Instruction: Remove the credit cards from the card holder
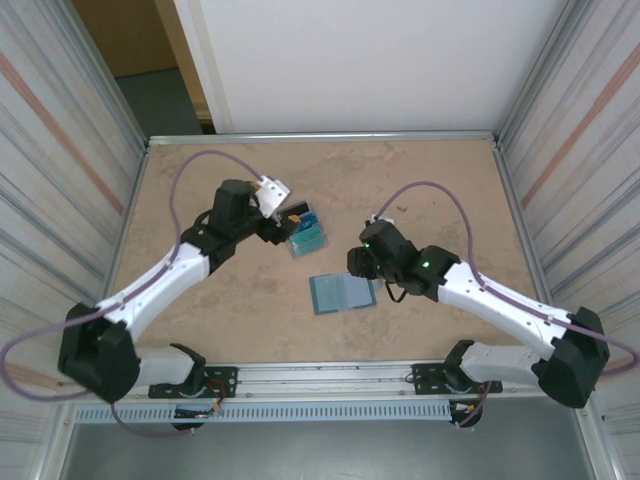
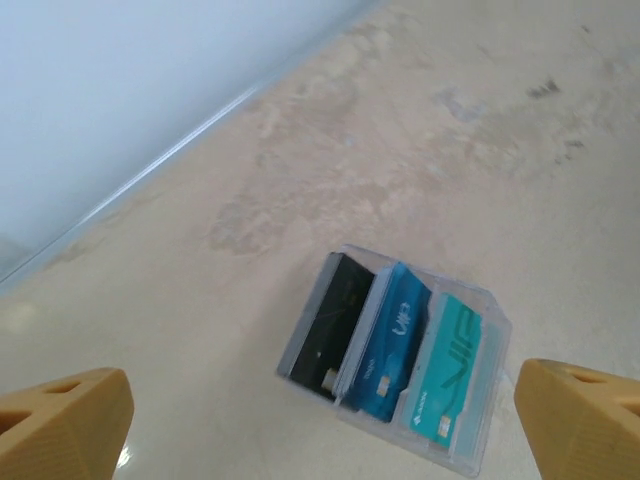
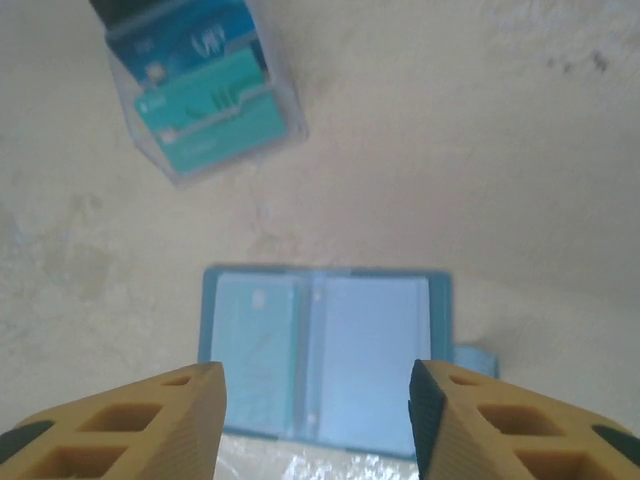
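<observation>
The card holder lies open and flat on the table, teal-blue with a paler inside. A pale card with a small chip mark shows in its left pocket. Black, blue and teal credit cards stand side by side in a clear plastic stand, which also shows in the right wrist view. My left gripper hangs just left of that stand, its jaws wide open and holding nothing. My right gripper hovers at the holder's right edge, open, nothing between its fingers.
The sandy tabletop has a raised metal rim all round. Corrugated walls stand close on the left and right. A white wall runs behind the far edge.
</observation>
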Robot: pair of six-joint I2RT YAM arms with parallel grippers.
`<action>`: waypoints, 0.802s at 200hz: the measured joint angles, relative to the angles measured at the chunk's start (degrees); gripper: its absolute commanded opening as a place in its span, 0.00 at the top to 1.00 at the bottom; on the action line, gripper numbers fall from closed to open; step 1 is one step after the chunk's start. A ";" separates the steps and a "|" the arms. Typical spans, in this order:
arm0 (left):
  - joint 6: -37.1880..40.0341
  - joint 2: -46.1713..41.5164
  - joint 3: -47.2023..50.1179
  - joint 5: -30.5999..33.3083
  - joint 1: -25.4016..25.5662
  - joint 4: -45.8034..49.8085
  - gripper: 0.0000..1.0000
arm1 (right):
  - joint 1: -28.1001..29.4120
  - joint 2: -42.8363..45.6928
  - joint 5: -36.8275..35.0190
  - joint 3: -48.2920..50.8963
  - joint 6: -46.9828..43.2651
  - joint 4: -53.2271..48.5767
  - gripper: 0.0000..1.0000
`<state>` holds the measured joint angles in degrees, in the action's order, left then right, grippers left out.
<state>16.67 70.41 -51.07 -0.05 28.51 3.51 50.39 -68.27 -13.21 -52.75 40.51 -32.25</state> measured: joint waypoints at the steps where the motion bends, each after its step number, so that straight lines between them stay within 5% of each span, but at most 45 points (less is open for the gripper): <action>1: -0.42 -0.59 0.39 0.33 0.00 -0.11 0.01 | 0.20 -0.24 -0.07 -0.07 -0.02 -0.11 0.57; 21: -6.64 -8.09 6.38 5.20 0.00 -2.05 0.01 | 3.28 -4.42 -0.50 -1.20 1.86 -2.49 0.64; 71: -22.97 -22.56 17.97 11.50 -2.80 -4.85 0.01 | 8.28 -16.33 1.05 -6.25 3.56 -4.98 0.63; 160: -33.14 -27.15 22.60 15.23 -3.41 -3.93 0.01 | 10.84 -31.30 4.11 -13.99 3.43 -5.57 0.59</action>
<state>-16.47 43.27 -28.47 15.18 25.10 -0.43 61.23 -99.57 -9.10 -66.74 43.94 -37.82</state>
